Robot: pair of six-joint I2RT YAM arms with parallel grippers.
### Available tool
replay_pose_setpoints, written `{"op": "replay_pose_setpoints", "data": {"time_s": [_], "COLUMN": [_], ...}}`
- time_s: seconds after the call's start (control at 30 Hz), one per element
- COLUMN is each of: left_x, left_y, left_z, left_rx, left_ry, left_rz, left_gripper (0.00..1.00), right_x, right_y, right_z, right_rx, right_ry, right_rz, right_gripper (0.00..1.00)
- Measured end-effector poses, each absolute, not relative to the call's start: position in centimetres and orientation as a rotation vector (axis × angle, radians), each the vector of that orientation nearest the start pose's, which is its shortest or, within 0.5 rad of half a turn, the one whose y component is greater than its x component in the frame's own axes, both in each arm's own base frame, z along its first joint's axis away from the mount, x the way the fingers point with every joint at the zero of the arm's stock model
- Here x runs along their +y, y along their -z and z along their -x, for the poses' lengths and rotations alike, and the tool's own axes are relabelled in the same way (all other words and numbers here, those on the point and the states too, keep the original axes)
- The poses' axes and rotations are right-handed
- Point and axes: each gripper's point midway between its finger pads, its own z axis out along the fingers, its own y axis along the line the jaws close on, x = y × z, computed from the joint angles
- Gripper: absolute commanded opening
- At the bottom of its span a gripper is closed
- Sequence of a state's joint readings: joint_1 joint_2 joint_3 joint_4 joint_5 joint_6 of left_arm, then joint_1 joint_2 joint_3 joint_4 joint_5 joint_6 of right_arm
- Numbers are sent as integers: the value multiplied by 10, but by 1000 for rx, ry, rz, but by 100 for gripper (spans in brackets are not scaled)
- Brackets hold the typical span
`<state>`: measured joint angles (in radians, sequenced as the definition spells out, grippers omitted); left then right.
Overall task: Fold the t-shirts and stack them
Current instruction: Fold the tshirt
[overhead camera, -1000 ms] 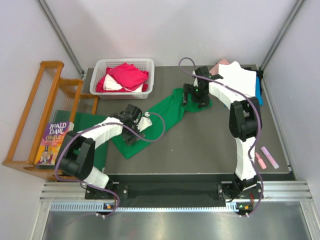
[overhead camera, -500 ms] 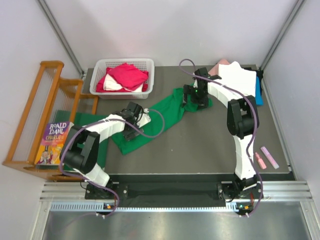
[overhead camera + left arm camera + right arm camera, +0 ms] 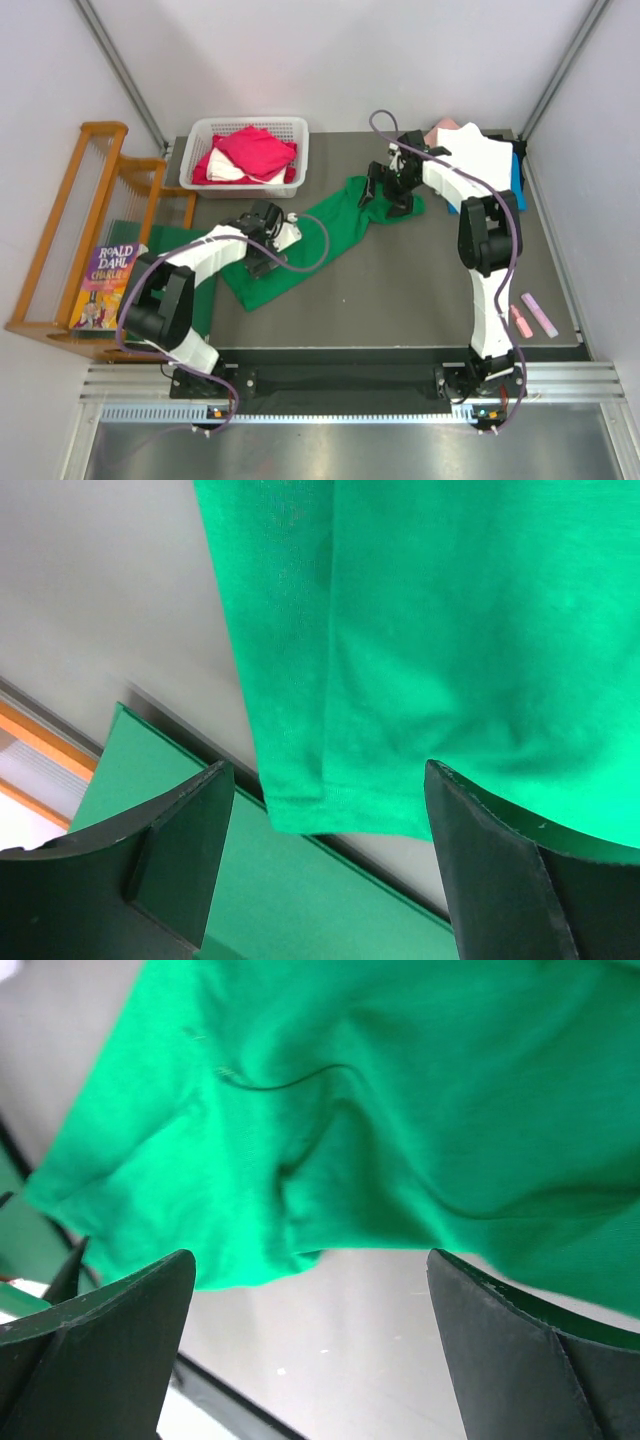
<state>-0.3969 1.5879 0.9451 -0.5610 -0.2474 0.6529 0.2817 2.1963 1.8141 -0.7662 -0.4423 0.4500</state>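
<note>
A bright green t-shirt [image 3: 330,232] lies stretched diagonally across the middle of the grey table. My left gripper [image 3: 262,238] is open over its near left end; in the left wrist view the shirt's hem [image 3: 340,815] lies between the open fingers [image 3: 190,830], nothing gripped. My right gripper [image 3: 388,190] is open over the far right end; in the right wrist view the crumpled green cloth [image 3: 380,1130] sits just beyond the open gripper [image 3: 310,1260]. Red/magenta and white tees [image 3: 252,152] lie in a white basket. A white tee [image 3: 482,158] tops pink and blue ones at the back right.
The white basket [image 3: 300,150] stands at the back left. A darker green mat [image 3: 205,300] lies at the table's left edge, also seen in the left wrist view [image 3: 250,900]. A wooden rack [image 3: 75,230] with a book [image 3: 105,285] stands left. Pink markers [image 3: 535,315] lie right.
The left arm has shifted slightly and the shirt's near end has drawn in a little. The right gripper has turned slightly over the shirt's far end. Both stay open.
</note>
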Motion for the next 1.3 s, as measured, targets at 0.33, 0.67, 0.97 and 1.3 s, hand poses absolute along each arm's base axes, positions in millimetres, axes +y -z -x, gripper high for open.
{"op": "replay_pose_setpoints", "data": {"time_s": [0.33, 0.67, 0.97, 1.3], "left_x": [-72, -62, -52, -55], "left_y": [-76, -38, -41, -41], "left_z": [-327, -359, -372, -340], "left_rx": [2372, 2335, 2255, 2244], "left_ry": [-354, -572, -702, -650], "left_rz": [-1303, -1264, -1252, -1337], "left_gripper": [82, 81, 80, 80], "right_x": [236, 226, 183, 158], "right_y": [-97, -75, -55, -48], "right_z": [-452, -459, -472, -500], "right_rx": [2722, 2745, 2764, 2794], "right_ry": [-916, -810, -643, -598], "right_rz": [-123, -156, -251, -341], "right_gripper": [100, 100, 100, 100]}}
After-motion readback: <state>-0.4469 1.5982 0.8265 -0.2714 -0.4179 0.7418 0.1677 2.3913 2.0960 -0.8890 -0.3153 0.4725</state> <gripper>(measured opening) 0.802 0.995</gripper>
